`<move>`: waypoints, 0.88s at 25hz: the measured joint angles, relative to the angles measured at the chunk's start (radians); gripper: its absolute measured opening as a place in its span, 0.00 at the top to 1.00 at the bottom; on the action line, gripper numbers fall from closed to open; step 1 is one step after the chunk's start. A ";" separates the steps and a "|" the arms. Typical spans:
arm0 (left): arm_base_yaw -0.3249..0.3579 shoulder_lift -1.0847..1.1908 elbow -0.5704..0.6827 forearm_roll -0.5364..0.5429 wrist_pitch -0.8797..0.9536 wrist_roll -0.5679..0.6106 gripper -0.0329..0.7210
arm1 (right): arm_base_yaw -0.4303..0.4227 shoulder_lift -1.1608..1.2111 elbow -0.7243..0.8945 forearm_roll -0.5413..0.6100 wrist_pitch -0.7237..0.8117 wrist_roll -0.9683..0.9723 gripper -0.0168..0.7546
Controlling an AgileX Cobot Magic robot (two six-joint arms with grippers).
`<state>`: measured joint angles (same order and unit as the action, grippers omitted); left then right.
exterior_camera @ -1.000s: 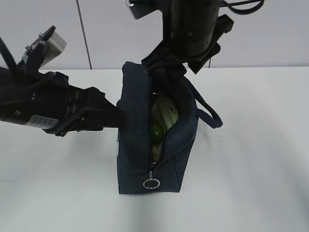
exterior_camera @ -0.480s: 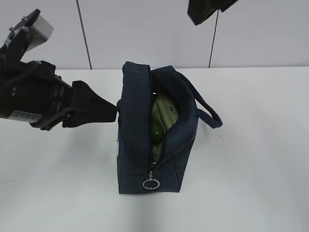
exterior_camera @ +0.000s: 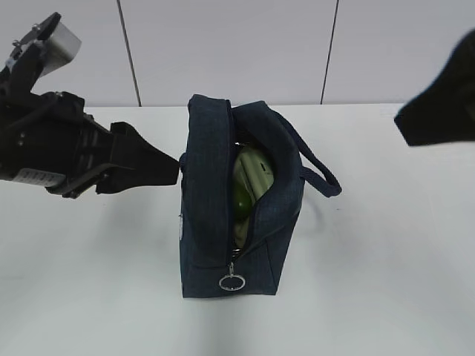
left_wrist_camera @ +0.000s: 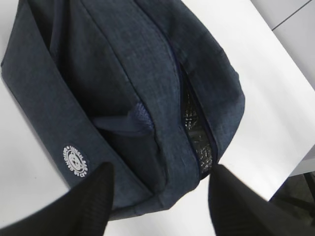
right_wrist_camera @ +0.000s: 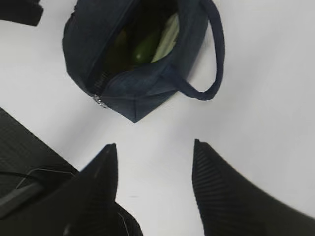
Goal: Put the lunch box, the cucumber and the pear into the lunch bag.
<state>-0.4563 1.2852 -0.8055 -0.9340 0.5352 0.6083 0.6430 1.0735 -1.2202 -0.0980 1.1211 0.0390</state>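
The navy lunch bag [exterior_camera: 215, 208] stands on the white table with its zipper open. Inside it I see the lunch box's pale green lid [exterior_camera: 254, 172] and the dark green cucumber [exterior_camera: 241, 199]. The right wrist view shows the bag [right_wrist_camera: 142, 88], the cucumber [right_wrist_camera: 145, 49], the lid [right_wrist_camera: 167, 37] and a dim olive shape [right_wrist_camera: 117, 49] that may be the pear. My left gripper [exterior_camera: 177, 169] is open and empty, close to the bag's left side; its jaws flank the bag's end [left_wrist_camera: 161, 169]. My right gripper [exterior_camera: 404, 126] is open and empty, high at the far right [right_wrist_camera: 154, 144].
The zipper's metal ring pull [exterior_camera: 232, 282] hangs at the bag's near end. A strap handle [exterior_camera: 320, 174] loops out to the bag's right. The white table [exterior_camera: 386, 259] meets a pale wall behind.
My right gripper has risen from above the bag's opening and swung off to the far right. My left gripper has drawn back a little from the bag's side. The bag has not moved.
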 joint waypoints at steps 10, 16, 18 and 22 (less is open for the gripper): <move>0.000 -0.001 0.000 -0.003 -0.007 0.000 0.46 | 0.000 -0.245 0.460 0.087 -0.375 -0.002 0.47; 0.000 -0.001 0.000 -0.004 -0.021 0.000 0.46 | 0.000 -0.228 0.616 0.155 -0.628 0.000 0.54; 0.000 -0.001 0.000 -0.005 -0.025 0.000 0.46 | 0.000 -0.207 0.670 0.158 -0.734 0.000 0.58; 0.000 -0.002 0.000 -0.009 -0.033 0.000 0.46 | 0.000 -0.153 0.750 0.160 -0.896 0.000 0.62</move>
<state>-0.4563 1.2836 -0.8055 -0.9429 0.5024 0.6083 0.6430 0.9205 -0.4705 0.0621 0.2251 0.0388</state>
